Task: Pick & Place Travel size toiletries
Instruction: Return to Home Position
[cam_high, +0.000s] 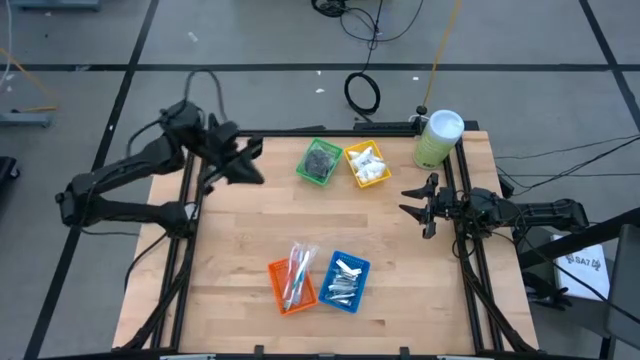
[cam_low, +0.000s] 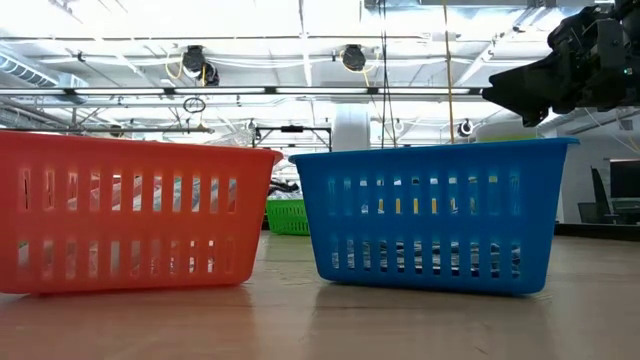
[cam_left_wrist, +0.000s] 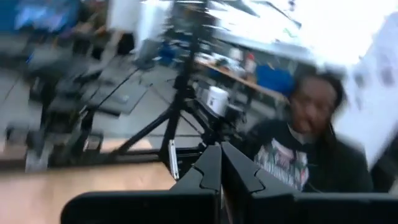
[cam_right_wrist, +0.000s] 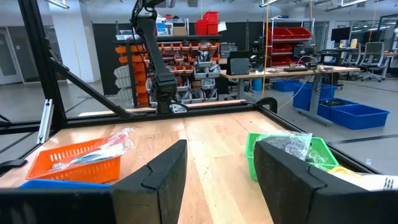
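- Left gripper (cam_high: 243, 160): fingers pressed together, empty, near the table's (cam_high: 240, 240) left edge.
- Right gripper (cam_high: 412, 198): fingers spread, empty, at the right edge.
- Dark discs (cam_high: 321, 160) in green tray (cam_high: 301, 171); white packets (cam_high: 369, 166) in yellow tray (cam_high: 350, 152); sticks (cam_high: 295, 278) in orange tray (cam_high: 275, 268); foil tubes (cam_high: 344, 282) in blue tray (cam_high: 361, 265).

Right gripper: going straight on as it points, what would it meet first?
Nothing soon: the open right gripper faces bare table, between the green bin and orange bin. First in line looks like the black rail at the far edge, beside the left arm.
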